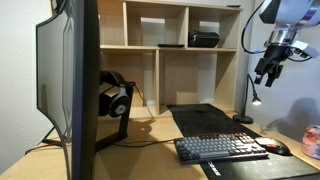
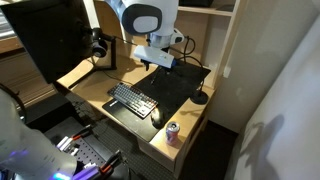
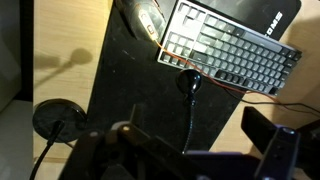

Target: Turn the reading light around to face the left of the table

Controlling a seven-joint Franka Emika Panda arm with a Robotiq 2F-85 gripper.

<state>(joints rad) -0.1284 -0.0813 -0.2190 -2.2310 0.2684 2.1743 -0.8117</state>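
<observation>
1. The reading light (image 1: 243, 119) is a small black desk lamp with a round flat base, a thin bendable neck and a small head.
2. It stands at the far end of the wide, pale light-wood desk (image 1: 150, 135), beside the white wall and just past the corner of the black rectangular desk mat (image 2: 165, 85).
3. In an exterior view its neck rises straight from the base, bends over at the top and drops again. The small bright glowing head (image 1: 256, 99) hangs at the end, pointing downward.
4. In the wrist view the round base (image 3: 57, 118) sits on bare wood just beside the edge of the mat. The dark rounded head (image 3: 188, 82) shows from above over the mat, with the thin neck trailing from it toward the camera.
5. The robot's black pincer (image 1: 267, 72) hangs above the desk just beside the drooping head, near the top bend of the neck.
6. In the wrist view its blurred fingers (image 3: 278, 150) stand wide apart. The neck runs between them, but I cannot tell whether either finger touches it, and nothing is clamped.
7. A black keyboard with pale keys (image 2: 133, 100) lies on the mat, well apart from the lamp's base.
</observation>
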